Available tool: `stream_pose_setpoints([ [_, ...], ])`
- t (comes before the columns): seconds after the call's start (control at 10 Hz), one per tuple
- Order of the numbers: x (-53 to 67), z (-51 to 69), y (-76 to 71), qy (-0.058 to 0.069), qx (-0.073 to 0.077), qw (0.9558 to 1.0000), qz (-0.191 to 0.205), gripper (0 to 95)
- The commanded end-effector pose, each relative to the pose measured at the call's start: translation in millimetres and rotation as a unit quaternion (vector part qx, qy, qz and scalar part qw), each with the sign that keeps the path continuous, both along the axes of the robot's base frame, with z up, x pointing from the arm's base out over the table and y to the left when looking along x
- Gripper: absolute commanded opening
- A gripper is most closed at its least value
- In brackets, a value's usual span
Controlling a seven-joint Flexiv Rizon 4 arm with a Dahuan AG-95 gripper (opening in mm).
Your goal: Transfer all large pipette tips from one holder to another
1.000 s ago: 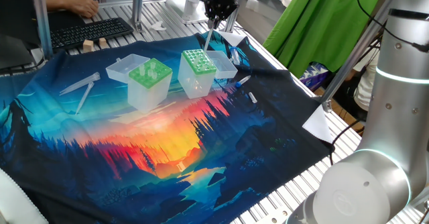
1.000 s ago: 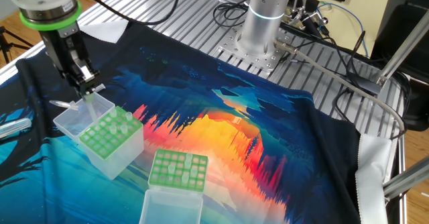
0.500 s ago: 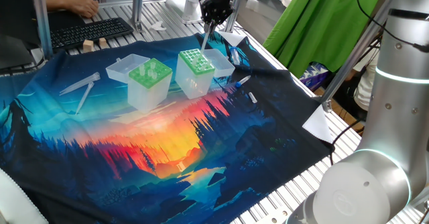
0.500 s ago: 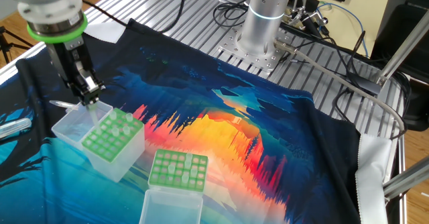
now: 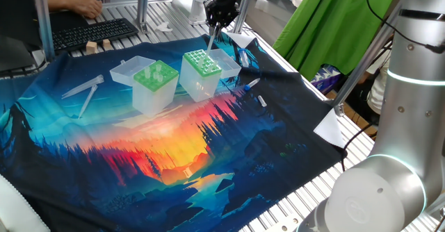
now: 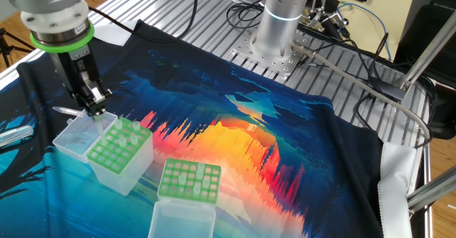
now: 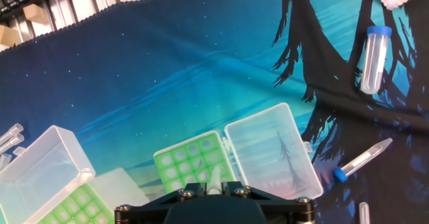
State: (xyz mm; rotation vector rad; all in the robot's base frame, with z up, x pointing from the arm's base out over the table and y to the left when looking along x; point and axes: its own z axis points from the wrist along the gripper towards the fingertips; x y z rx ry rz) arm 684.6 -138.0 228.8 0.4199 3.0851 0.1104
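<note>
— Any writing, labels or numbers you can make out anywhere?

— None that can be read. The cloth (image 5: 174, 148) on the bench carries only a printed forest-and-sunset picture, no words. The two green-topped boxes (image 5: 154, 85) (image 5: 201, 72) show no lettering. The keyboard (image 5: 94, 32) at the back is too small and dark for its key marks to be told.

— And the small capped tubes?

— In the hand view the tube (image 7: 373, 58) with the blue cap shows no legible marking.
</note>
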Motion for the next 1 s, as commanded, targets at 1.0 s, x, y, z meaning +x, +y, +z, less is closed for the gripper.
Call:
stream_pose_setpoints([
  [1.0,-8.8,-4.1,47.4,0.019,0.008,0.9961,-0.086,19.0],
])
